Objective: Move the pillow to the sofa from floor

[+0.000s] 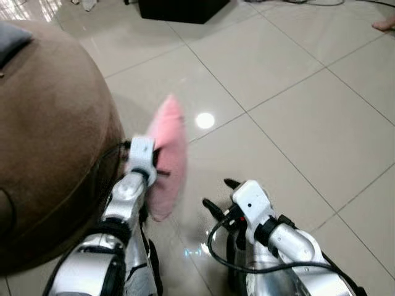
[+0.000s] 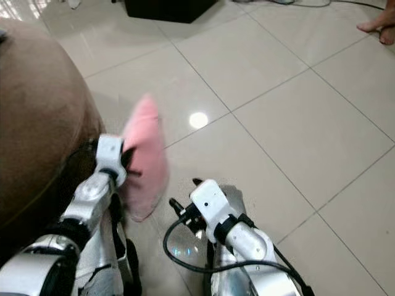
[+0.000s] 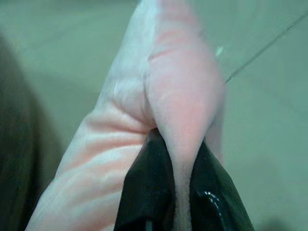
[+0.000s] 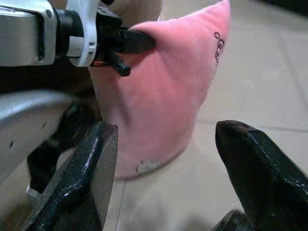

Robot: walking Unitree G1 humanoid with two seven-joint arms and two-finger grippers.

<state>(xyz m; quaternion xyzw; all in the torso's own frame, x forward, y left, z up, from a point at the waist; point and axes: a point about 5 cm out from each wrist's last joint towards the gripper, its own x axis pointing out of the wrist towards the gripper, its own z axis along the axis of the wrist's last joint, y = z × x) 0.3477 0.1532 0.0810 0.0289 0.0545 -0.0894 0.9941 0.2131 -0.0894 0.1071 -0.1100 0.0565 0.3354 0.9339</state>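
A pink pillow (image 1: 168, 160) hangs upright just above the tiled floor, right beside the brown sofa (image 1: 49, 142). My left gripper (image 1: 162, 172) is shut on it, pinching a fold of pink fabric (image 3: 180, 159) between its black fingers (image 3: 144, 192). The pillow (image 4: 168, 106) stands to the left of my right gripper (image 1: 217, 196), which is low near the floor, open, with nothing between its fingers (image 4: 84, 178). The pillow's lower corner nearly touches the tiles.
The sofa's rounded brown arm fills the left side, with a grey cushion (image 1: 11, 42) on top. A black box (image 1: 182, 9) stands at the far end of the glossy tile floor (image 1: 296, 111). A person's bare foot (image 2: 376, 26) is at the far right.
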